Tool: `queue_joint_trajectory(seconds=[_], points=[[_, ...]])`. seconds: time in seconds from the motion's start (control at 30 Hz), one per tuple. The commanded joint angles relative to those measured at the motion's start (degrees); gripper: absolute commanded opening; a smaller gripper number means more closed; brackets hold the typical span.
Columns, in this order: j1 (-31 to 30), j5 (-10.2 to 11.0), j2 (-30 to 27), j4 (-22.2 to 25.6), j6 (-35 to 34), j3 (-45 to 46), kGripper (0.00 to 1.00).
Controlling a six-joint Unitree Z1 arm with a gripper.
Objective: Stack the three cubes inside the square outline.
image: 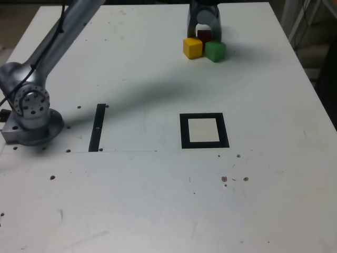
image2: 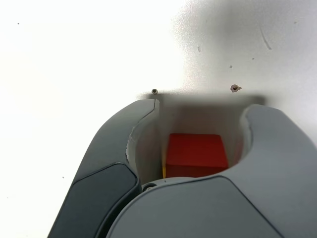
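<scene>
At the table's far side, the red cube (image: pixel 205 35) sits between the two fingers of my gripper (image: pixel 204 38), which reaches down over it. The yellow cube (image: pixel 192 47) and the green cube (image: pixel 215 51) stand side by side just in front of it, touching or nearly so. In the wrist view the red cube (image2: pixel 195 151) lies deep between the jaws of the gripper (image2: pixel 203 114), which flank it closely. Whether they press on it does not show. The square outline (image: pixel 184 132), black with a pale centre, lies nearer the camera with nothing on it.
A thin black strip (image: pixel 98 127) lies to the exterior view's left of the outline. The arm's base (image: pixel 31 118) stands at the table's left edge, and the arm (image: pixel 63 26) spans the table's far left. Small screw holes dot the white tabletop (image: pixel 158 200).
</scene>
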Motion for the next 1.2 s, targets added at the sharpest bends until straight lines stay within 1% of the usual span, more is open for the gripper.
queue_joint_trajectory(seconds=[0.0,0.23,0.43,0.83,1.17], points=[[-0.1,0.1,0.1,0.1,0.1,0.0,0.35],[-0.2,0.8,-0.3,0.0,0.1,-0.2,0.35],[-0.2,1.6,-2.3,0.0,0.1,0.2,0.35],[-1.3,2.1,-10.0,-0.8,-0.4,6.4,0.35],[-4.8,2.3,-17.6,-1.8,-2.9,14.7,0.35]])
